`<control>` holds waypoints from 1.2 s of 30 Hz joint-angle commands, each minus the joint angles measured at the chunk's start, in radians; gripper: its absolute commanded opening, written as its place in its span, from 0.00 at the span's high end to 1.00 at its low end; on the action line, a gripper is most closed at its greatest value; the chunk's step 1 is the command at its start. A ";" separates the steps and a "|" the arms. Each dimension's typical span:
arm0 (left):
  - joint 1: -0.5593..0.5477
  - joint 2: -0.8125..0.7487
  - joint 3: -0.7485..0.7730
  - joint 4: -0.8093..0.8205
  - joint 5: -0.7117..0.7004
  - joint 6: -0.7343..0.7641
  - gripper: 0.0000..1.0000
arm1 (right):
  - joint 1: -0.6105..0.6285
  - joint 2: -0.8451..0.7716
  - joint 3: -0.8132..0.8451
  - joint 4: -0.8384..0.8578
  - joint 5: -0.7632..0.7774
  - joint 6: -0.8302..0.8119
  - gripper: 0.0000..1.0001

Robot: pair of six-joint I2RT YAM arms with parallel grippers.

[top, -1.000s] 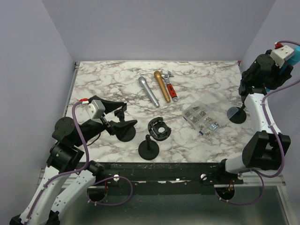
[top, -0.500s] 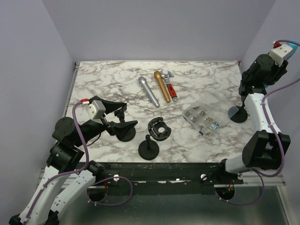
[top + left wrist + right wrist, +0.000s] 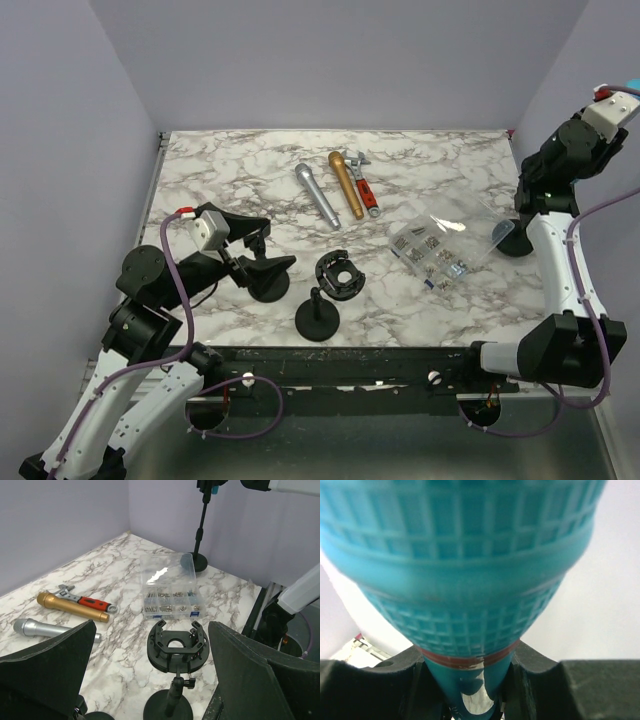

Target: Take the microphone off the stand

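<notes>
**Right claw clamped on the teal mic**

My right claw [image 3: 470, 680] is squeezed shut around the neck of the teal mesh-headed microphone [image 3: 460, 570]. It's held way up on the right side, at the top of the thin black pole stand with the round base [image 3: 199, 540]. Can't tell if it's clear of the clip. My left claw [image 3: 262, 245] hangs wide open, high over the marble table [image 3: 230, 160] — a short black stand with an empty ring clip [image 3: 175, 647] sits just ahead of it.
</notes>
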 commanded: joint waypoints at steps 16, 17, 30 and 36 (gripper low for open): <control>-0.011 -0.003 0.011 -0.014 -0.004 0.002 0.01 | 0.037 0.024 0.010 0.311 0.142 -0.226 0.98; -0.013 -0.004 0.011 -0.014 -0.005 0.004 0.02 | 0.037 0.027 0.005 0.327 0.151 -0.239 0.98; -0.047 -0.009 0.011 -0.021 -0.020 0.010 0.01 | 0.001 -0.096 -0.123 0.374 0.169 -0.286 0.98; -0.061 -0.008 0.012 -0.020 -0.018 0.010 0.01 | 0.005 -0.217 -0.112 0.150 0.023 -0.092 0.99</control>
